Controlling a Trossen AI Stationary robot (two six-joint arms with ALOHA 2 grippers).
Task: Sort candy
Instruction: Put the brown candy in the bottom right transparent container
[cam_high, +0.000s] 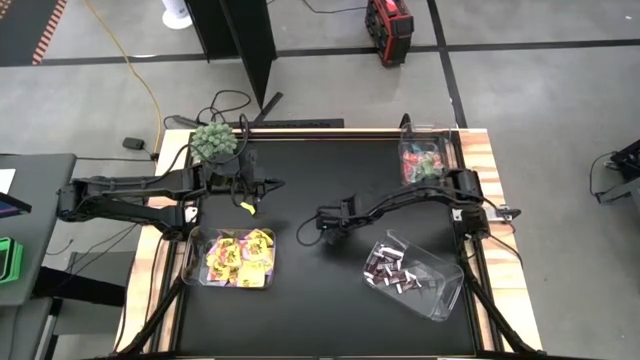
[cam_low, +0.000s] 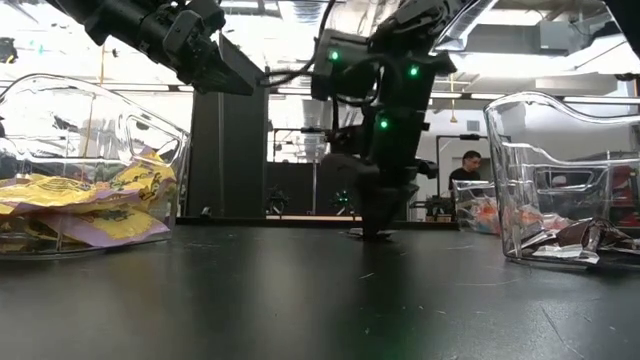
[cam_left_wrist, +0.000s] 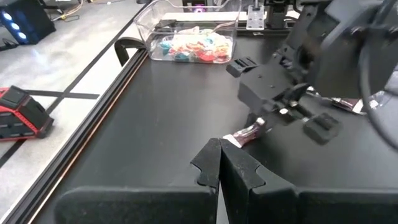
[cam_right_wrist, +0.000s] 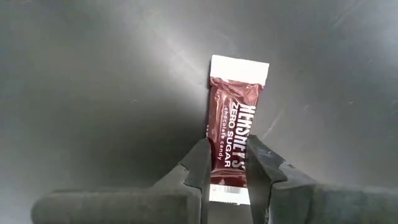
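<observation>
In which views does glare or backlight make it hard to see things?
Low view: bright room lights behind leave the right gripper a dark silhouette. Right wrist view: soft sheen on the table, but the brown mini bar reads clearly. High view: even light.

two dark, slender jointed arms trailing black cables, with matte black jaws (green lights glow on one wrist).
</observation>
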